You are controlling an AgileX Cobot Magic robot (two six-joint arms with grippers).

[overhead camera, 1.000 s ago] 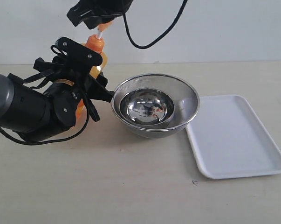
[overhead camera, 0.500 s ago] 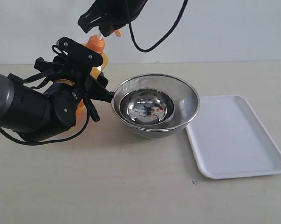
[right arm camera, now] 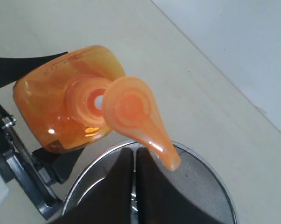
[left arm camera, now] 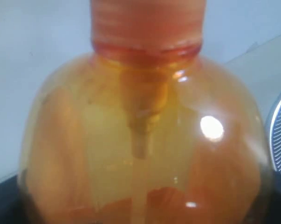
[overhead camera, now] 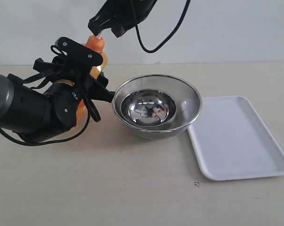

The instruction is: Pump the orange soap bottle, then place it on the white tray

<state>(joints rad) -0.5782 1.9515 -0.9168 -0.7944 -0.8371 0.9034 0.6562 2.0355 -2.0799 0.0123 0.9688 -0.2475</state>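
The orange soap bottle (overhead camera: 95,46) stands upright at the left of the table, and its translucent body fills the left wrist view (left arm camera: 140,140). My left gripper (overhead camera: 95,70) is shut on the bottle's body from the side. My right gripper (overhead camera: 96,29) hangs right over the bottle's top with its fingers pressed together and nothing between them. In the right wrist view the orange pump head (right arm camera: 131,109) lies against the tips of that gripper (right arm camera: 134,150), its nozzle pointing over the steel bowl. The white tray (overhead camera: 236,136) lies at the right with nothing on it.
A steel mesh strainer (overhead camera: 189,101) with a round steel bowl (overhead camera: 149,108) inside stands between the bottle and the tray, close against the left gripper. Its mesh shows in the right wrist view (right arm camera: 201,186). A black cable (overhead camera: 153,44) hangs from the right arm.
My right gripper has moved right and lower over the pump head, which it now covers in the exterior view; less of the white stem shows. The left arm and bottle have stayed put.
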